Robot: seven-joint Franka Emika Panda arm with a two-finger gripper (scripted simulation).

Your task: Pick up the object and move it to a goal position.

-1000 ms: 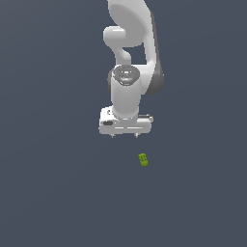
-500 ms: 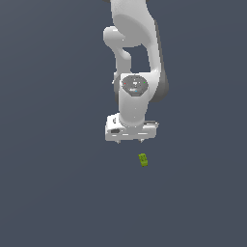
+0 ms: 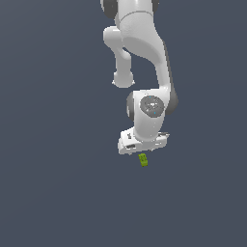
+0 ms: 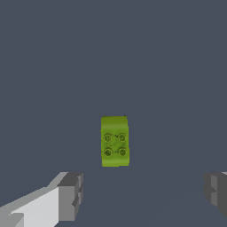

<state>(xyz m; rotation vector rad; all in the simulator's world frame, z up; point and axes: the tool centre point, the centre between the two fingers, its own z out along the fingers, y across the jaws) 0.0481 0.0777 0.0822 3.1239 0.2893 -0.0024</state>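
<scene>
One lime-green block (image 4: 115, 141) lies flat on the dark grey tabletop (image 3: 58, 193), four round studs in a square on its upper face, untouched by anything. Wrist view: gripper (image 4: 144, 193) spread wide, one grey fingertip (image 4: 71, 190) to each side, block seen in the gap between them but beyond the tips. Exterior view: block (image 3: 143, 159) sits just under the white gripper (image 3: 143, 144), near its lower edge. Arm (image 3: 144, 53) reaches down from above.
</scene>
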